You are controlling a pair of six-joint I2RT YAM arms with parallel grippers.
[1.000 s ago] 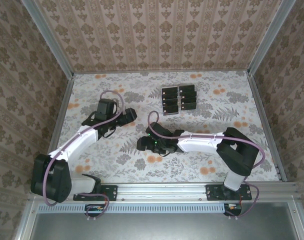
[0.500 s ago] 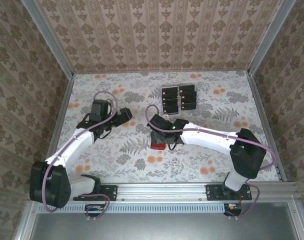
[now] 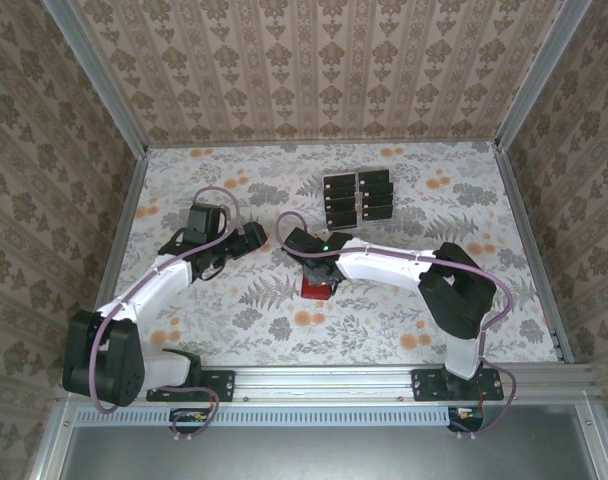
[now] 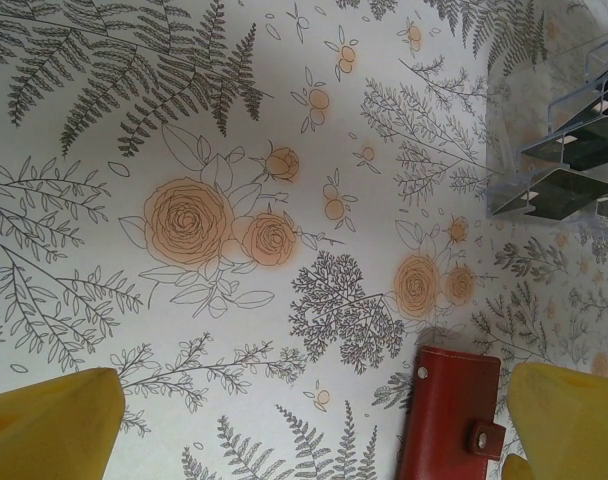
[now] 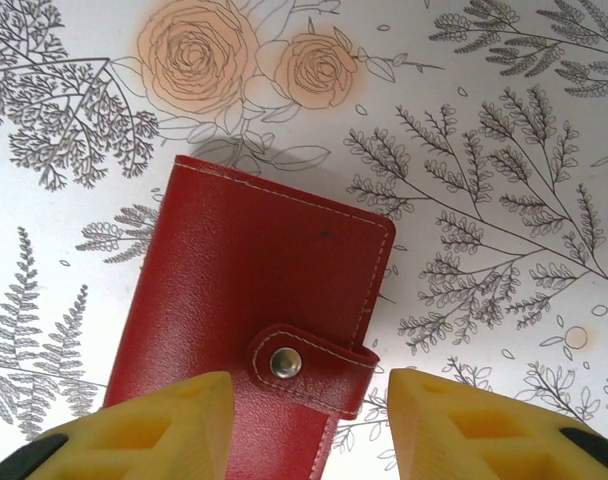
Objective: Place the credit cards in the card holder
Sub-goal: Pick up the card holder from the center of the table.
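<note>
**Poised over the red card holder (image 5: 254, 300)**

Closed and snapped shut, flat on the floral worktop (image 3: 239, 322), tab end under the parted right jaws, gripping nothing. Nearby, with left jaws spread wide and empty. Farther back, black credit cards (image 3: 375, 197) racked in a clear stand (image 4: 569, 95).

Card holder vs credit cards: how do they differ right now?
The card holder is red; the credit cards are dark. The card holder lies flat on the table, snapped shut; the credit cards sit slanted in a clear stand. The card holder is single; the credit cards are several. Both are rectangular.
</note>
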